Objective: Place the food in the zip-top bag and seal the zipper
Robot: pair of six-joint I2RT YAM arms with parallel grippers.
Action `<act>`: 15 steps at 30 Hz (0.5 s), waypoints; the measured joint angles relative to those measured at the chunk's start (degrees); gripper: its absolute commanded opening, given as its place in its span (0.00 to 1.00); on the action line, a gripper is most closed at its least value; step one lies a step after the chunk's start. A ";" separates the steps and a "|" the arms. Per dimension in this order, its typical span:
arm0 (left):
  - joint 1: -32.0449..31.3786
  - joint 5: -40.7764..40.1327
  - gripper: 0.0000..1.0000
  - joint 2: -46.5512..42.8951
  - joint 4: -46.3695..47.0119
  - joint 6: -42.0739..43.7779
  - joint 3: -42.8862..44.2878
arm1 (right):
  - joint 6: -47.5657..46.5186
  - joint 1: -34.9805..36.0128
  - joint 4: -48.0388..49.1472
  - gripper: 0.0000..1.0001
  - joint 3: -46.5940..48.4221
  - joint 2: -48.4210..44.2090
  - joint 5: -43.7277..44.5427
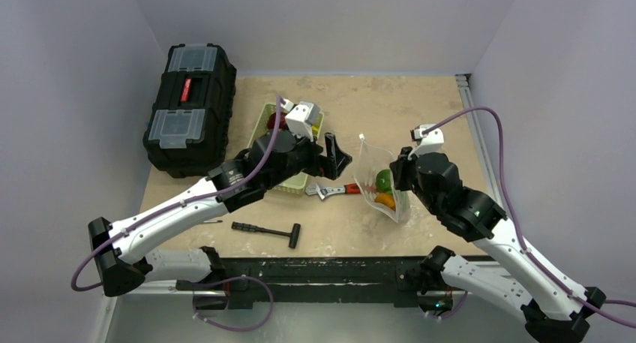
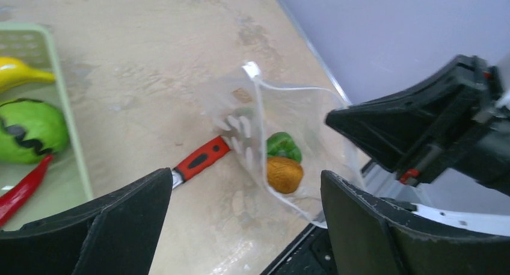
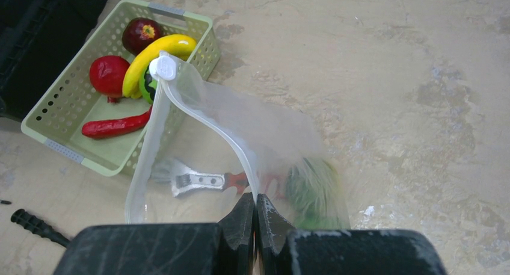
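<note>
tan bench [image 1: 420,103]; bag [image 1: 373,170] soft, floppy, light, stands right of centre w/ 2 food [image 2: 284,174] pcs inside. right claw [image 3: 255,221] pinches its zipper [image 3: 204,121] rim, prob. best hold. left claw [image 1: 339,161] spread, empty, by basket [image 3: 72,151].

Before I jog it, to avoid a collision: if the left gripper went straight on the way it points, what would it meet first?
Probably the clear zip-top plastic bag, hanging from the right gripper; the open left gripper faces it. Depth is unclear.
</note>
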 measured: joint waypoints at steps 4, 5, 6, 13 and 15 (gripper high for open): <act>0.81 -7.65 0.94 -1.27 -6.51 0.22 -0.09 | 0.02 0.00 0.13 0.00 0.00 -0.07 0.07; 1.64 -9.16 0.94 -1.29 -8.41 -0.17 -0.09 | 0.00 0.00 0.22 0.00 0.00 -0.09 0.09; 2.82 -10.40 0.94 -1.27 -10.32 -0.79 -0.09 | 0.02 0.00 0.26 0.00 0.00 -0.09 0.09; 11.28 -14.34 0.96 -3.02 -16.17 -6.38 -4.74 | 0.02 0.00 0.20 0.00 0.00 -0.07 -0.04; 11.80 -15.13 0.96 -3.19 -16.59 -7.43 -6.86 | 0.02 0.00 0.15 0.00 0.00 -0.13 -0.09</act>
